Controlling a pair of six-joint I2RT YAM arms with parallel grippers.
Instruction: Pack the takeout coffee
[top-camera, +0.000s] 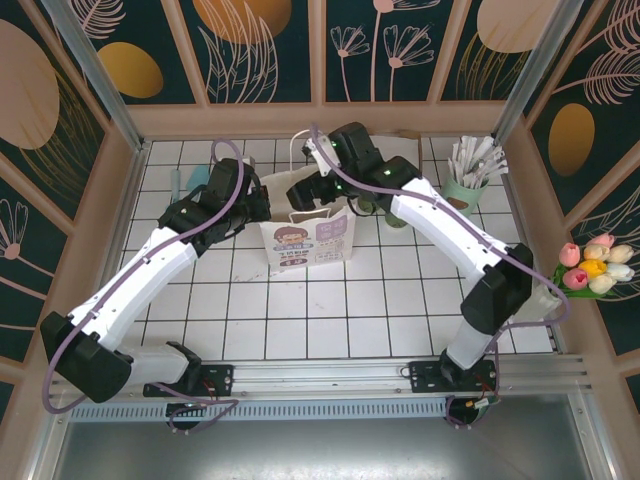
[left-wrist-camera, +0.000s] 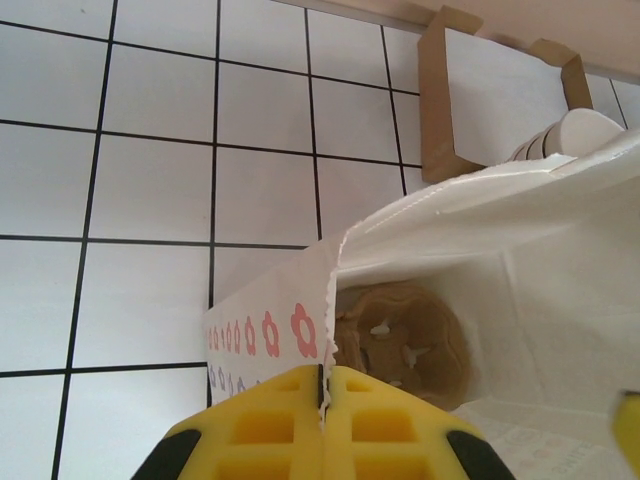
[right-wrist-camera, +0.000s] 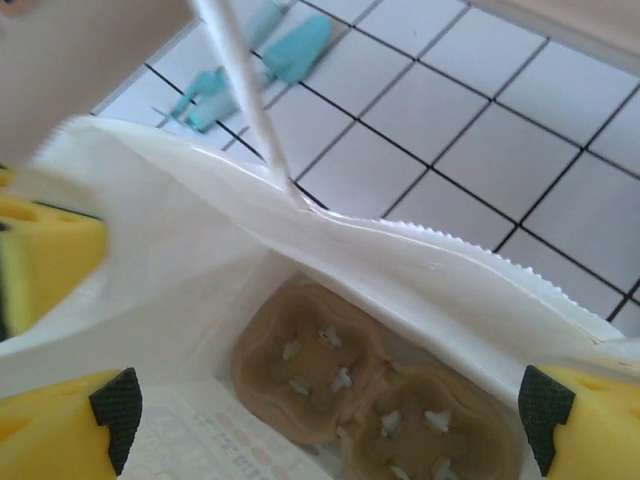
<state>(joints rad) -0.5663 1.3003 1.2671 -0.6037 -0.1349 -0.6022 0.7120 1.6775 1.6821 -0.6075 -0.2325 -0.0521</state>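
I have the white paper bag (top-camera: 308, 238) standing mid-surface. The left gripper (left-wrist-camera: 323, 415) has its jaws together, pinched on the bag's serrated rim at its 9 o'clock side, which props the mouth open. The right gripper (right-wrist-camera: 330, 420) hangs over the mouth with its jaws wide apart and nothing between them.

Inside, the wells of the brown pulp carrier (right-wrist-camera: 370, 400) that I can see hold no cup, so I judge the coffee has yet to go in. I can't place the takeout coffee for certain. A dark green shape (top-camera: 365, 207) at 2 o'clock of the bag, half behind my right forearm, may be it or may be the stacked cups.

Next I need to lift the right arm clear of the mouth, grip the lidded cup upright, and bring it down into a well.

The bag handle (right-wrist-camera: 245, 90) crosses the mouth at 11 o'clock and could snag. The rim is thin and could fold.

There is open tile at 6 o'clock. A cardboard box (left-wrist-camera: 500, 100) crowds the back, and the stirrer holder (top-camera: 465, 185) stands further out at 2 o'clock.
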